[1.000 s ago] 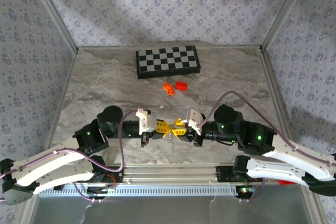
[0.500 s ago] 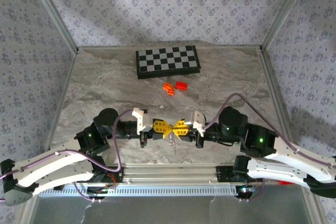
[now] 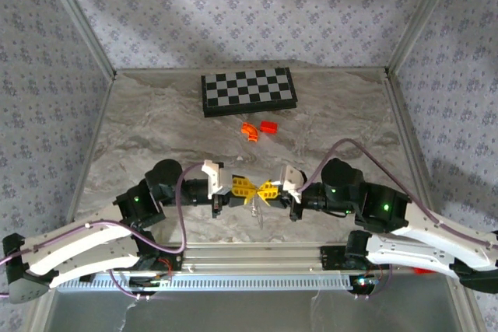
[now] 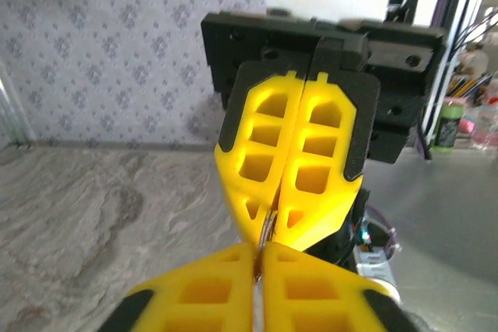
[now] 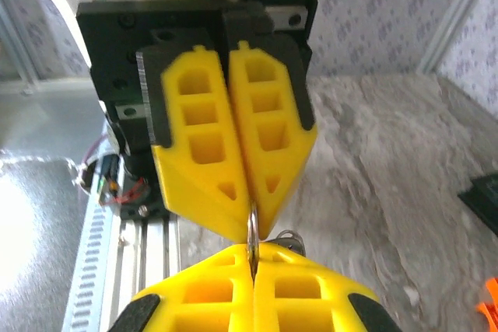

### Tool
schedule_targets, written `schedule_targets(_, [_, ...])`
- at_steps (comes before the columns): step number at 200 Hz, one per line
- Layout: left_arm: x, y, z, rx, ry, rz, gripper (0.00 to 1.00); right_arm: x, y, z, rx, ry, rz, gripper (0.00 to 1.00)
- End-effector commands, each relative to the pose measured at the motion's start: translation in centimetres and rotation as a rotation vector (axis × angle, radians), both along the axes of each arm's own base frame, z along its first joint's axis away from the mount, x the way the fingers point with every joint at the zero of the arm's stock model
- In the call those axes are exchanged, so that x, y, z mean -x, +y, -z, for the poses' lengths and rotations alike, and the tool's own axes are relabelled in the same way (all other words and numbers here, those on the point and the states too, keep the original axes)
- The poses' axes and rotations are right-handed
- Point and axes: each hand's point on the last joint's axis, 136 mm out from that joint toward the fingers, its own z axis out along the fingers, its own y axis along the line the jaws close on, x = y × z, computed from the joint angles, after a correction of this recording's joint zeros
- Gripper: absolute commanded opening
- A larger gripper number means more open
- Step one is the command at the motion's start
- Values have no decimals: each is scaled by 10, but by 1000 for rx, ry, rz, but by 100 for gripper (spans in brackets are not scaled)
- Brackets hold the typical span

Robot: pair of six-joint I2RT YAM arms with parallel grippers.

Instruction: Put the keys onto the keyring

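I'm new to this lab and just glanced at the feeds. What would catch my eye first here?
Two yellow-fingered grippers meet tip to tip at the near middle of the table: the left gripper and right gripper are both shut on a thin keyring between them. A black-and-white checkerboard lies at the far edge, an orange curved piece and a red block just in front of it.

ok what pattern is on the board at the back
Black-and-white checkerboard squares cover the board; it shows best in the top external view.
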Motion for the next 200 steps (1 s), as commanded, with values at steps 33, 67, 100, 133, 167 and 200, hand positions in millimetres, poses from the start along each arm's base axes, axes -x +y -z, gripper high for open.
schedule_targets(33, [-10,6,2,-106,-53,-63,21,-11,-14,5,175,-25,58,0])
schedule_targets(67, [-13,3,5,-129,-58,-64,21,-9,-12,12,263,-26,24,0])
schedule_targets(100, [-13,-1,5,-140,-61,-53,20,-6,-4,7,261,-35,-21,0])
schedule_targets(133, [-11,-2,5,-140,-60,-44,13,-7,3,9,273,-35,-29,0])
schedule_targets(167, [-11,-1,7,-139,-58,-43,9,-7,6,8,258,-29,-37,0])
schedule_targets(200, [-9,-1,4,-126,-63,-33,0,-7,7,7,251,-20,-35,0])
